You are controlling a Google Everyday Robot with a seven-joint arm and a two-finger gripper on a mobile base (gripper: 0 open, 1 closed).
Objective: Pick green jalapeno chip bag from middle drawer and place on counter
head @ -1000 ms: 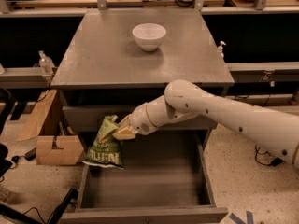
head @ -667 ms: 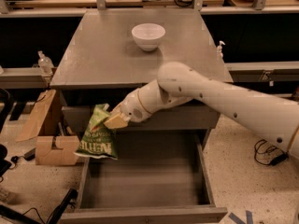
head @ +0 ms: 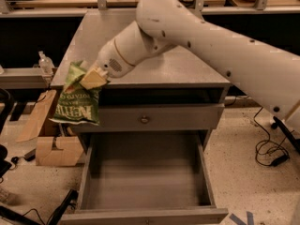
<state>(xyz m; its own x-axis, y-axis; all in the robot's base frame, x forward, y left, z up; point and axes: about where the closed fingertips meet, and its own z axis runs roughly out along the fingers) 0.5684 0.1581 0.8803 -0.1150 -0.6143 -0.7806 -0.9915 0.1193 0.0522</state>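
Observation:
The green jalapeno chip bag (head: 77, 100) hangs from my gripper (head: 92, 78), which is shut on its top edge. The bag dangles in the air at the counter's front left corner, about level with the counter edge. The middle drawer (head: 145, 179) is pulled open below, its grey floor bare. The counter (head: 178, 67) lies behind the gripper, partly covered by my white arm (head: 206, 36). The white bowl is hidden behind the arm.
A grey drawer front with a small round knob (head: 144, 119) sits between counter and open drawer. Cardboard boxes (head: 51, 142) lie on the floor at left. A spray bottle (head: 44, 62) stands on a side ledge. Cables (head: 269, 149) trail on the floor at right.
My gripper has lifted the bag up from over the drawer to counter height at the left corner. The arm now covers the bowl.

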